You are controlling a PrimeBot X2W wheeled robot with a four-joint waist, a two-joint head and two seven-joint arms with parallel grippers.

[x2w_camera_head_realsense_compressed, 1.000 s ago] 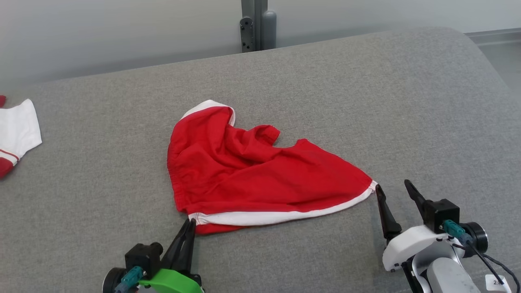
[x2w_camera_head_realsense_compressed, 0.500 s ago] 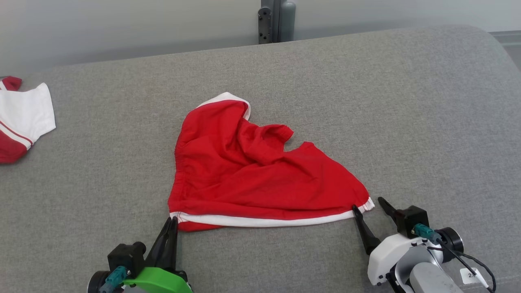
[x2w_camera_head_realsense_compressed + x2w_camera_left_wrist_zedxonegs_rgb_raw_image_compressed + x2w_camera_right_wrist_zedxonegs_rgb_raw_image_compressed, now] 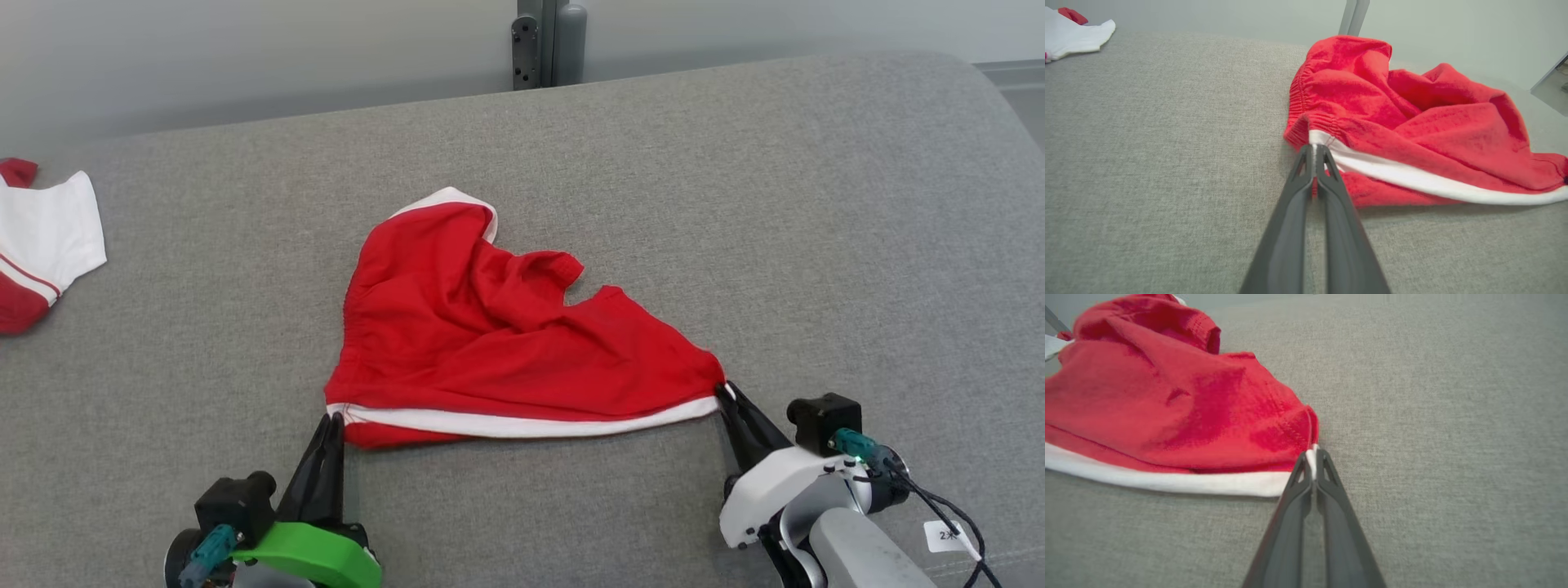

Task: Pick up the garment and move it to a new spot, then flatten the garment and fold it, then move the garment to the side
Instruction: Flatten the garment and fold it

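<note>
The garment (image 3: pixel 506 335), red shorts with a white band along the near edge, lies rumpled in the middle of the grey padded surface (image 3: pixel 735 204). My left gripper (image 3: pixel 333 420) is shut on its near-left corner, where the waistband meets the white band; the left wrist view shows the garment (image 3: pixel 1412 122) pinched between the fingertips of the left gripper (image 3: pixel 1314 148). At the near-right corner my right gripper (image 3: pixel 725 390) is shut on the white band's end. In the right wrist view the right gripper (image 3: pixel 1311 455) nips a tab of the garment (image 3: pixel 1167 400).
A second white and red piece of clothing (image 3: pixel 37 241) lies at the far left edge of the surface. A grey metal post (image 3: pixel 543 41) stands behind the far edge. Bare grey fabric surrounds the garment on all sides.
My right gripper went from open beside the garment's right corner to shut on it. The left gripper stayed shut on the left corner. The camera shifted a little.
</note>
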